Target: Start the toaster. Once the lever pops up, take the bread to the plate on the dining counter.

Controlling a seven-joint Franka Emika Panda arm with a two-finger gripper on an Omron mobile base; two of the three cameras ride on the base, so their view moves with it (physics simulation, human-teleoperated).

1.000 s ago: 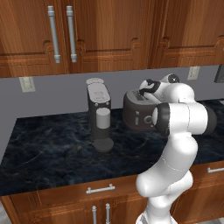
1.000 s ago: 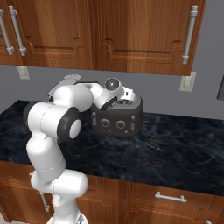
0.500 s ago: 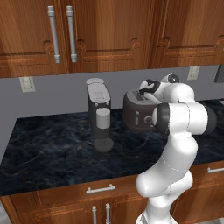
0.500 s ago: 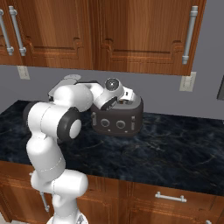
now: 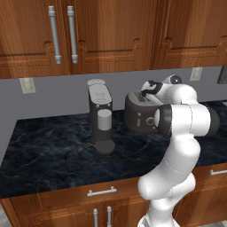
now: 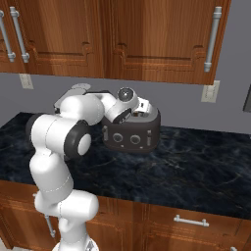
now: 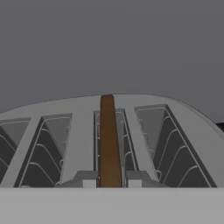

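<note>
We'd just clamped fingers (image 7: 89, 183) on bread (image 7: 109, 144) in toaster (image 6: 131, 130), slot at 12 o'clock; lift-out to plate nxt.

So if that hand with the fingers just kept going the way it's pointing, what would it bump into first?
Most likely the bread, standing edge-on in the toaster slot directly between the fingertips, though depth is hard to judge.

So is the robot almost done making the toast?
Not yet. The bread stands upright in a middle slot of the toaster, and the hand has shut on its top edge, right above the slots. Lifting it out comes next. Carrying it to the plate on the dining counter is left; neither is in sight here.
</note>
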